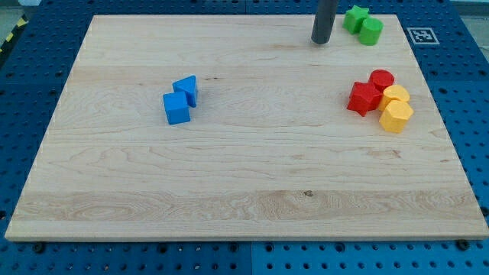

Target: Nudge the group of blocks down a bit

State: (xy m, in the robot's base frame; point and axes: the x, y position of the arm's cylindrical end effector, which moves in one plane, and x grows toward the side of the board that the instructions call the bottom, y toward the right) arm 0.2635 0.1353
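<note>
1. Your tip (pixel 321 41) has no jaws, so nothing's grasped; it sits top right, just left of green blocks (pixel 364 24).
2. Red blocks (pixel 370 91) + yellow blocks (pixel 396 109) cluster right, touching.
3. Prob. light, stiff, slidey: push the cluster's top edge, centred, or it scatters.

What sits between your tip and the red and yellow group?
Nothing: in the camera view, bare board runs from my tip down to the red blocks and yellow blocks. The green blocks sit aside, right.
</note>
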